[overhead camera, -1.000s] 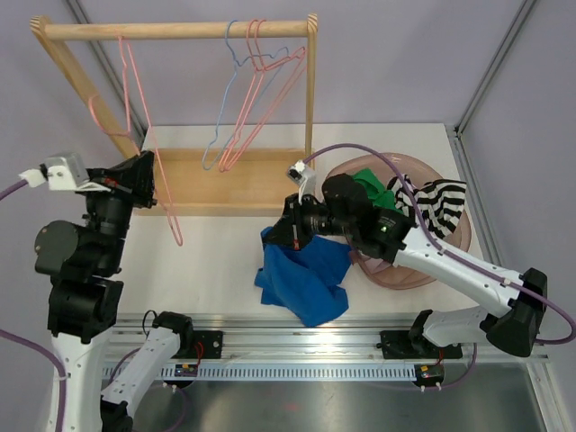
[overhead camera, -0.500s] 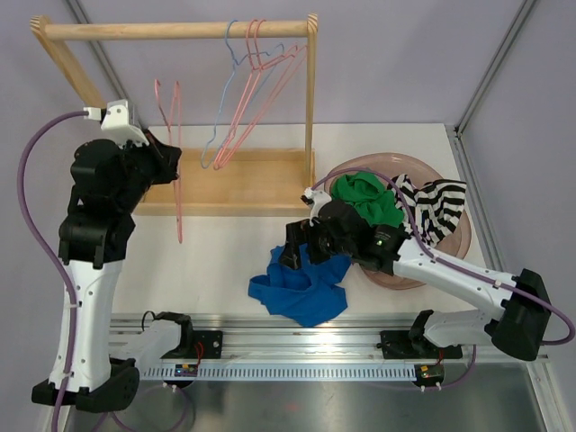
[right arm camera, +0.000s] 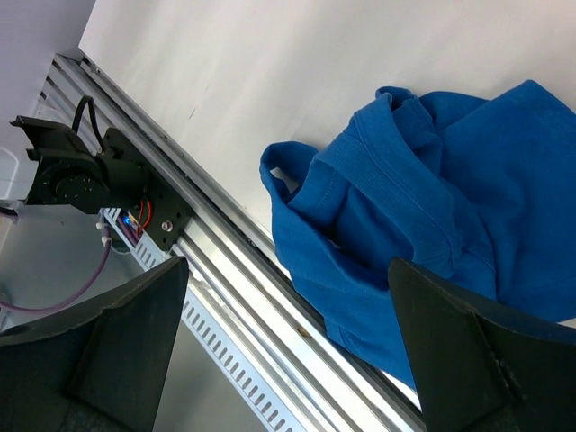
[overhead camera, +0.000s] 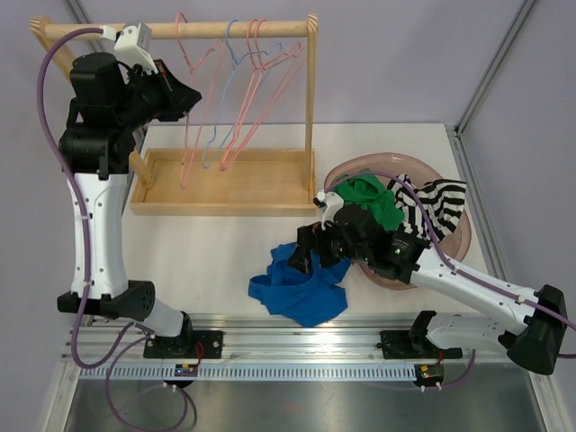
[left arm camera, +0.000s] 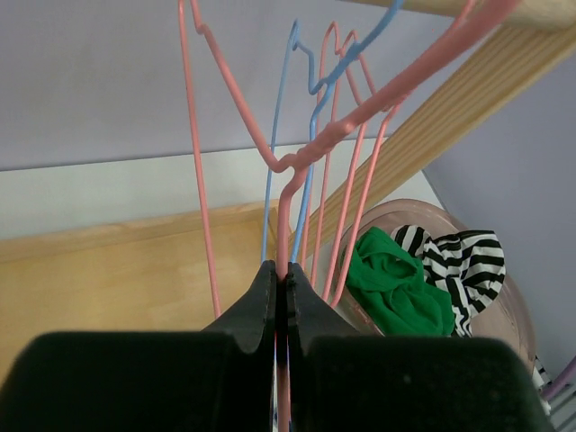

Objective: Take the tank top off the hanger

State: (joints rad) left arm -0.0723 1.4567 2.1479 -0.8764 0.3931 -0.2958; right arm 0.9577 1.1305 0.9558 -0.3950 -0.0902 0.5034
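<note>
The blue tank top (overhead camera: 301, 290) lies crumpled on the white table near the front rail, off any hanger; it fills the right part of the right wrist view (right arm camera: 423, 207). My right gripper (overhead camera: 303, 258) hovers well above it, open, with nothing between the fingers (right arm camera: 283, 270). My left gripper (overhead camera: 186, 95) is raised high at the wooden rack, shut on the wire of a bare pink hanger (overhead camera: 191, 126), whose hook reaches up to the rod. In the left wrist view the jaws (left arm camera: 281, 274) pinch that pink hanger (left arm camera: 292, 171) below its neck.
The wooden rack (overhead camera: 180, 30) carries more pink and blue hangers (overhead camera: 247, 99) over its tray base (overhead camera: 225, 184). A pink bowl (overhead camera: 461, 238) at the right holds a green garment (overhead camera: 373, 200) and a striped one (overhead camera: 441, 202). An aluminium rail (overhead camera: 297, 328) runs along the near edge.
My right gripper opened and let go of the tank top, which settled on the table. My left arm swung the bare pink hanger across from the left to the rod.
</note>
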